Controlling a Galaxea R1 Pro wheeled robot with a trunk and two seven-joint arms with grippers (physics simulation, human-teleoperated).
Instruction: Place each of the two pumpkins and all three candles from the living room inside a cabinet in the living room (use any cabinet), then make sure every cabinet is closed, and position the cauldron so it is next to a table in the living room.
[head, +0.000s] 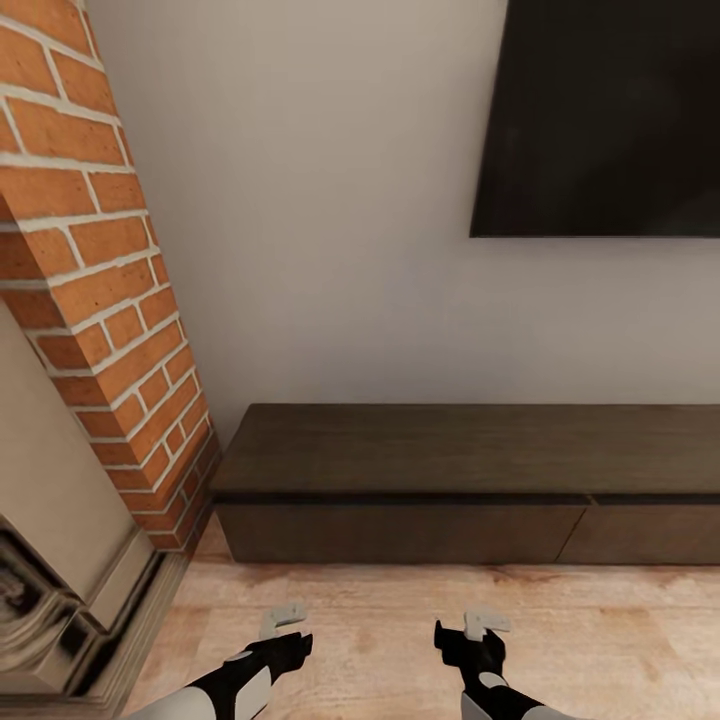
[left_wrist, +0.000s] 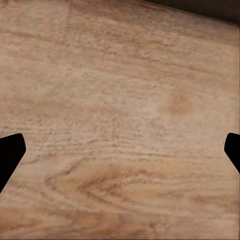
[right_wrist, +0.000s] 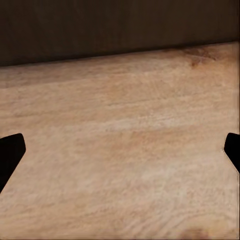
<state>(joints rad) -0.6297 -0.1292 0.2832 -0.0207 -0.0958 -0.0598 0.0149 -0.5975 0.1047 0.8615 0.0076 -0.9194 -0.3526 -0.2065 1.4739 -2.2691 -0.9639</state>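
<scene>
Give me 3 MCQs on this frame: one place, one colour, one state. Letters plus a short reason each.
1. Where is the brick column relative to the cabinet?
A. to the left of it
B. to the right of it
C. on top of it

2. What colour is the cabinet?
A. white
B. dark brown
C. orange

3. What state are the cabinet's drawer fronts in?
A. one pulled out
B. all shut
C. one removed

Key:
1 A, the head view shows the bricks rising past the cabinet's left end.
2 B, its top and fronts are dark brown wood.
3 B, the fronts sit flush, no pale inside showing.
</scene>
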